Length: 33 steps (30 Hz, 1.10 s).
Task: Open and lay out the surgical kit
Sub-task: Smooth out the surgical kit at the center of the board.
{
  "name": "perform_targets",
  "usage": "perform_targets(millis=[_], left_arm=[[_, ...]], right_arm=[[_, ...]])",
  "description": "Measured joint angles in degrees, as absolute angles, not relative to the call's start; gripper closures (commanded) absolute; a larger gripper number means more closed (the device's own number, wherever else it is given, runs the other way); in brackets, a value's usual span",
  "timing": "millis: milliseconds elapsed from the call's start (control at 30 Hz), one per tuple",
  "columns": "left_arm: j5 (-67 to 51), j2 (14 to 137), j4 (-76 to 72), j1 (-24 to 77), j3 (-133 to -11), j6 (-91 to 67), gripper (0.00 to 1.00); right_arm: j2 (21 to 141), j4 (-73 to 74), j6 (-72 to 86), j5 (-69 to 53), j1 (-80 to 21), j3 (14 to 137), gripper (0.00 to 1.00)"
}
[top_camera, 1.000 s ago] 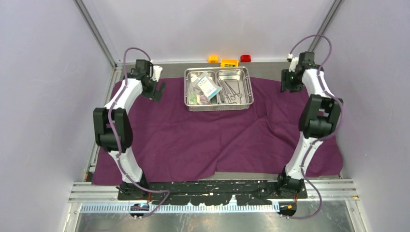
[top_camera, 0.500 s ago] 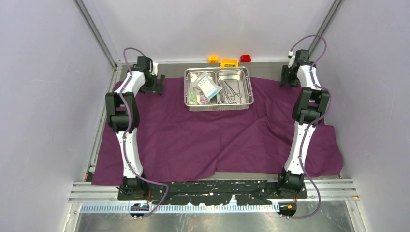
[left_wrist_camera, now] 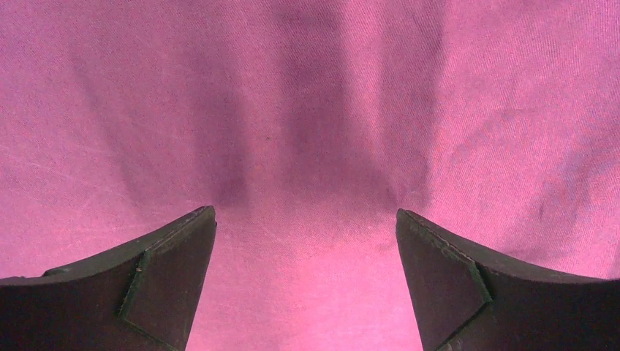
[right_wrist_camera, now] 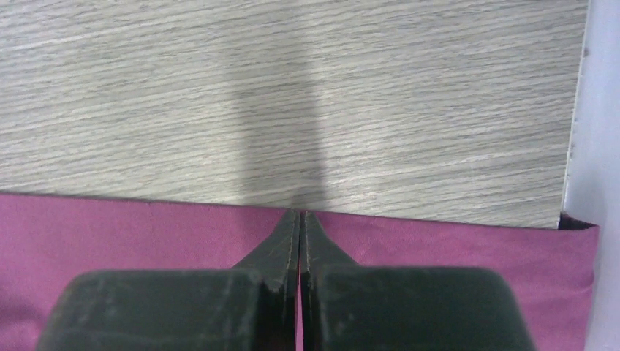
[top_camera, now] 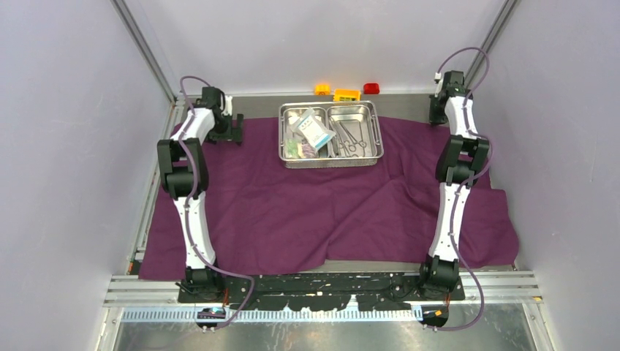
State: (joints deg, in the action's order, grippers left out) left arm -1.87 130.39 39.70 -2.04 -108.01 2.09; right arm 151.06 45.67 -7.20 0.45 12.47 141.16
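Right claw (right_wrist_camera: 301,213): pressed together, tips right on the far hem of the cloth (top_camera: 292,212), near its far right corner; cannot tell whether any fabric is pinched between them. Just beyond the tips, bare wood-grain bench (right_wrist_camera: 292,95). Left claw (left_wrist_camera: 305,212): spread wide, pointing down at the cloth near the far left corner, holding nothing. Between the two, at the far middle, steel tray (top_camera: 358,162) sitting on the cloth: clear packets (top_camera: 311,131) heaped in the left compartment, scissors and clamps (top_camera: 349,139) in the right. Behind the tray, toy bricks (top_camera: 346,95) on bare bench, apart from the kit. Looks like an early stage: cloth mostly opened out flat, though uneven along the near edge and right side; nothing yet lifted out of the tray. Left to do, by the look of it: square up the cloth, then set out instruments and packets on it.
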Motion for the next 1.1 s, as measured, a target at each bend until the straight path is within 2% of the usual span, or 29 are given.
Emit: perform_targets(millis=[133, 167, 300, 467, 533, 767, 1100], left_arm=[[-1.8, 130.4, 39.7, -2.4, -108.0, 2.5, 0.05], [-1.8, 130.4, 39.9, -2.4, -108.1, 2.6, 0.05], [-1.9, 130.4, 40.6, -2.6, -109.2, 3.4, 0.05], [-2.8, 130.4, 40.8, -3.2, -110.5, 3.4, 0.04], [-3.2, 130.4, 40.8, -3.4, -110.5, 3.4, 0.04], [-4.7, 130.4, 41.0, -3.5, -110.5, 3.4, 0.04], [-5.3, 130.3, 41.0, -3.5, -110.1, 3.6, 0.04]], right_arm=[[151.9, 46.0, -7.4, 2.7, 11.8, 142.7, 0.99], [152.2, 46.0, -7.6, 3.3, 11.6, 143.3, 0.96], [152.4, 46.1, -7.4, 4.3, 11.4, 143.8, 0.72], [149.7, 44.1, -5.8, 4.3, 11.7, 139.1, 0.29], [147.1, 43.7, -4.5, 3.2, 12.2, 135.1, 0.22], [141.3, 43.7, -3.2, 0.3, 13.7, 130.7, 0.20], [143.5, 46.2, -3.9, -0.1, 14.3, 132.9, 0.22]])
